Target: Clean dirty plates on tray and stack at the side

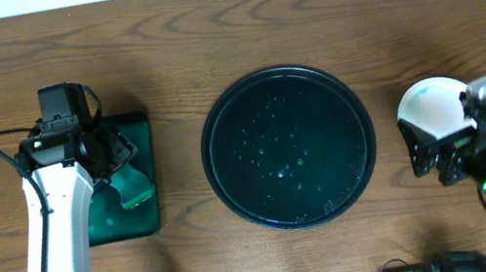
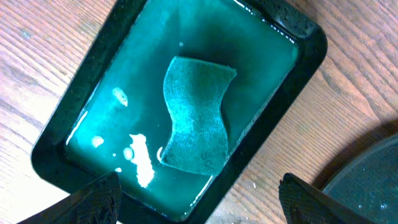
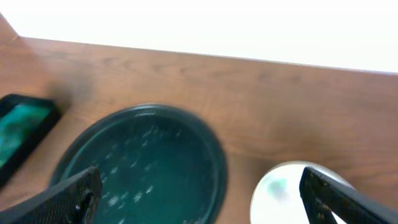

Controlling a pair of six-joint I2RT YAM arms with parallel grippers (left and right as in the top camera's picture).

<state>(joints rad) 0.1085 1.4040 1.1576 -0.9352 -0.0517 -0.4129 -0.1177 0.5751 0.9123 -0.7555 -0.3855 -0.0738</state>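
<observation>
The large round black tray (image 1: 287,146) lies mid-table with no plates on it, only water droplets. It also shows in the right wrist view (image 3: 143,174) and at the corner of the left wrist view (image 2: 373,180). A pale round plate (image 1: 431,105) sits on the table right of the tray, with a faint green smear in the right wrist view (image 3: 280,190). I cannot tell whether more plates lie under it. My right gripper (image 1: 435,158) is open and empty just in front of the plate, its fingers spread wide (image 3: 200,180). My left gripper (image 1: 119,162) is open and empty above the green sponge (image 2: 196,115).
A small rectangular dark green tray (image 1: 134,134) at the left holds the sponge (image 1: 133,186) in shallow water and foam; its rim also shows in the left wrist view (image 2: 311,43). Bare wooden table (image 1: 301,8) lies behind the trays.
</observation>
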